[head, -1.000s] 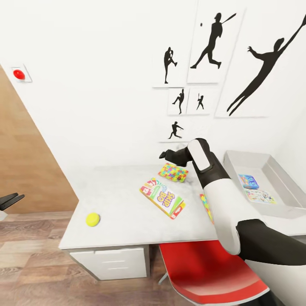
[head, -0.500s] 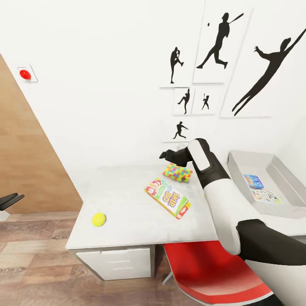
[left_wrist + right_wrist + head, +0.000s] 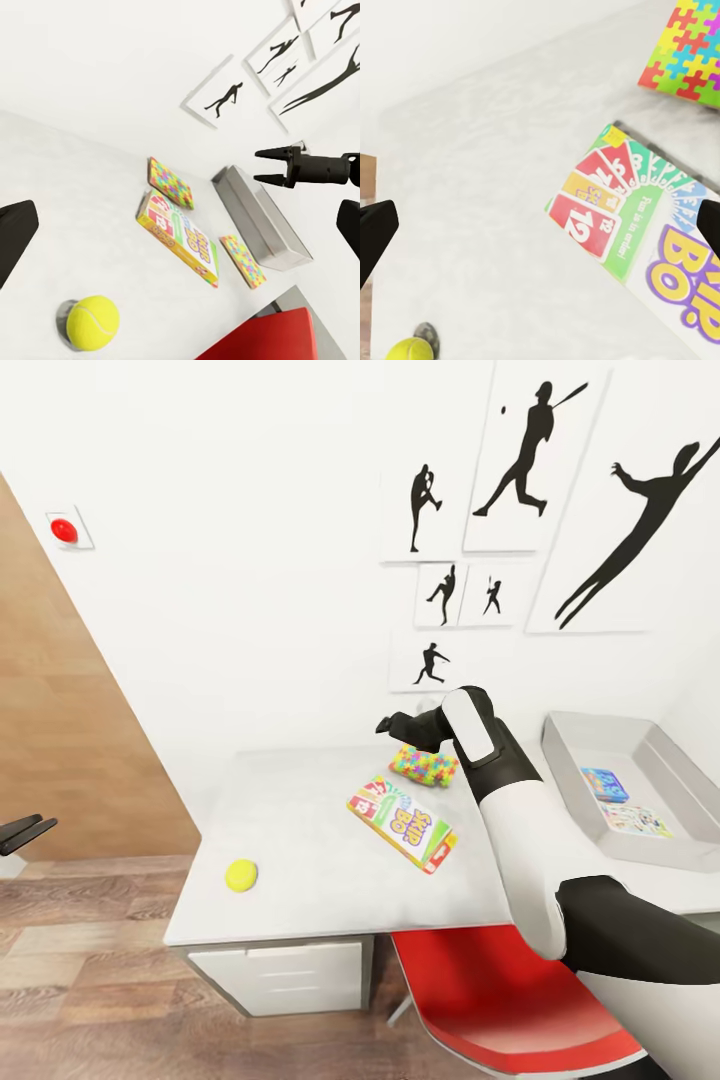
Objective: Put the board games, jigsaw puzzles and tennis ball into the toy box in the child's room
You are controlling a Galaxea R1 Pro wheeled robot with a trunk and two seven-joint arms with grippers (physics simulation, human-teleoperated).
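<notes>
On the pale table (image 3: 300, 830) lie the tennis ball (image 3: 241, 875) near the front left corner, a colourful Skip-Bo board game (image 3: 403, 824) in the middle, and a jigsaw puzzle (image 3: 425, 765) by the wall. My right gripper (image 3: 383, 726) hangs open above the table just left of that puzzle, holding nothing. A second jigsaw puzzle (image 3: 242, 260) lies beside the toy box (image 3: 259, 217). The grey toy box (image 3: 615, 745) at the right holds two board games (image 3: 606, 784). My left gripper (image 3: 30, 830) is open, off to the left over the floor.
A red chair (image 3: 500, 1000) stands under the table's front edge, below my right arm. A white drawer unit (image 3: 280, 975) sits under the table's left part. Wooden floor (image 3: 90, 980) and a brown wooden panel (image 3: 60, 740) lie to the left.
The camera has shifted, so the table and its things sit further right in the picture. The second puzzle has gone behind my right forearm. Both arms keep their pose.
</notes>
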